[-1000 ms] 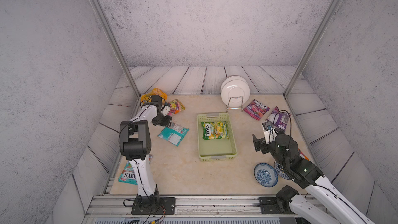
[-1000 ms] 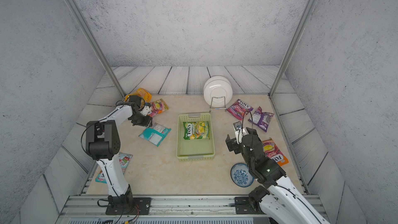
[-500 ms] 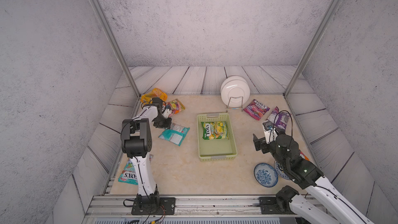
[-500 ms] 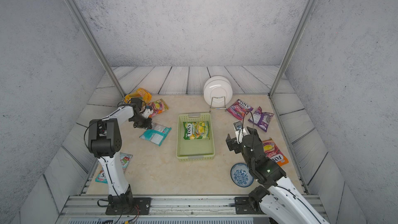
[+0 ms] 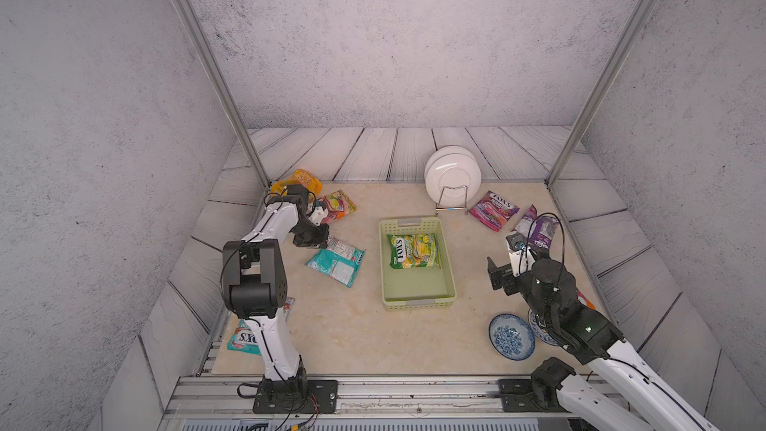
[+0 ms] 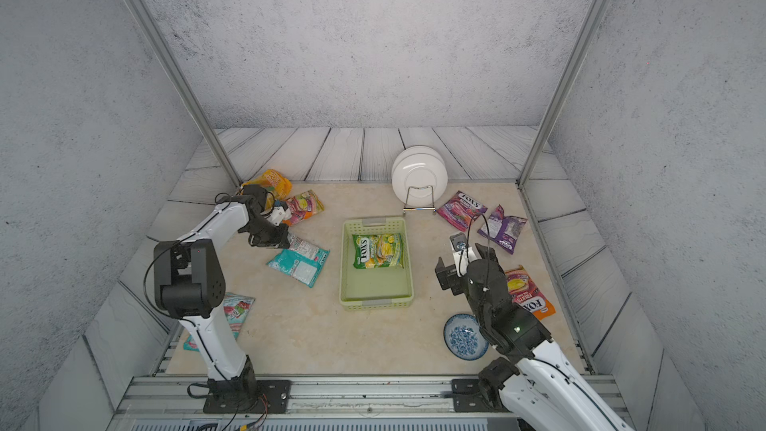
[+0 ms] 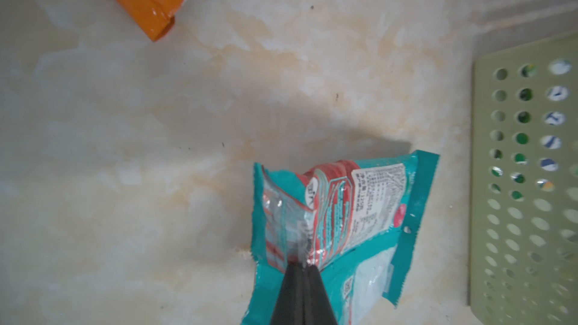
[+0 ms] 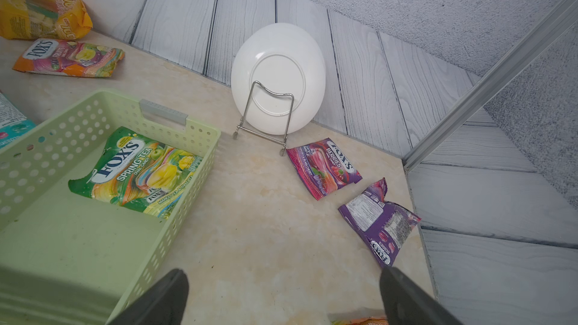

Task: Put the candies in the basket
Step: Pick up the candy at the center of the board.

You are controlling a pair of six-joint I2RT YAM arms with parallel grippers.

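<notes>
One packet only lies in the basket (image 5: 418,303) so far: the green FOX'S Spring Tea packet (image 5: 413,250), flat at the far end.

Change over the last second: the left jaws go from partly open to fully closed and rise slightly, gripping the far corner of the teal packet (image 5: 338,265). Left wrist view confirms it. The black fingertips (image 7: 291,295) meet on a puckered fold of the packet's edge. The rest of the film lies on the counter (image 5: 352,337), just beside the basket's perforated left wall and apart from it.

Judgement: grasp made, lift just begun. Next comes a raise and a short carry over the rim. The pinch is thin and the film slick, so it may slip.

Left arm (image 5: 273,221) pose: elbow block high over its base, forearm stretched toward the back-left corner, wrist bent down so the jaws point at the counter.

Right arm (image 5: 551,284): no change. It hovers to the right of the basket, jaws spread wide and empty, aimed toward the berries packet (image 5: 493,210) and the purple packet (image 5: 539,232).

Outside the basket as well:
- orange-pink packet (image 5: 338,205)
- yellow-orange bag (image 5: 298,181)
- second teal packet (image 5: 242,337), by the left base
- orange FOX'S Fruits packet (image 6: 532,298), partly under the right arm
</notes>
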